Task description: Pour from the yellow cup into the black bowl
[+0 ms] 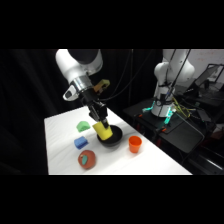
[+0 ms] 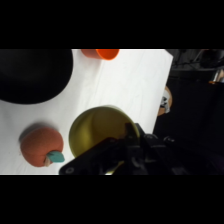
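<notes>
Claw (image 1: 101, 125) clamped on yellow cup (image 1: 104, 131), tilted over black bowl (image 1: 114, 138) (contents unclear)

White rounded arm (image 1: 77, 64), glossy segments, black wrist section, black hand (image 1: 99, 119) linkage, dark cable

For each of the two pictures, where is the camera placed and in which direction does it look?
Side view: beside the table, looking across and down; shows the arm holding the yellow cup over the black bowl.
Wrist view: on the wrist, looking down; shows the black linkage, the cup's mouth.
Shared: cup, bowl, orange cup, red round object.
</notes>
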You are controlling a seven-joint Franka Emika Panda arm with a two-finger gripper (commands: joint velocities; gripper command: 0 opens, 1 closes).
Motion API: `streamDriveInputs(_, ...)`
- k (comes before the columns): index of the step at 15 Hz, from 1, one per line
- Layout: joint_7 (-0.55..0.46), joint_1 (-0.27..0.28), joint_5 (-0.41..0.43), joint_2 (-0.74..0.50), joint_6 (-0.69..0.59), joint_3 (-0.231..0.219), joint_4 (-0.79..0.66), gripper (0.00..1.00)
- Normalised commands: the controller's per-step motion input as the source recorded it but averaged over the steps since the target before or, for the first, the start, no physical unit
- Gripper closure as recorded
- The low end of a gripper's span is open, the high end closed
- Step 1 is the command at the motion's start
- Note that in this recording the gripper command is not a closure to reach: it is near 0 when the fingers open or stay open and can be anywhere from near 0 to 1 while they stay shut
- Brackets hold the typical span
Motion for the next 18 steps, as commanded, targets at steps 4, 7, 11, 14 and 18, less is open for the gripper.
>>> streamDriveInputs(4, 0.54, 0.165, -0.523, -0.05, 0.68, 0.109, -0.23, 0.20)
streamDriveInputs(7, 0.53, 0.093, -0.447, 0.15, 0.39, 0.090, -0.04, 0.20)
streamDriveInputs(11, 0.41, 0.062, -0.260, 0.24, 0.19, 0.090, 0.11, 0.20)
streamDriveInputs(14, 0.26, 0.001, -0.077, 0.17, 0.16, 0.094, 0.14, 0.20)
streamDriveInputs(18, 0.17, -0.016, -0.086, 0.10, 0.11, 0.057, 0.11, 0.20)
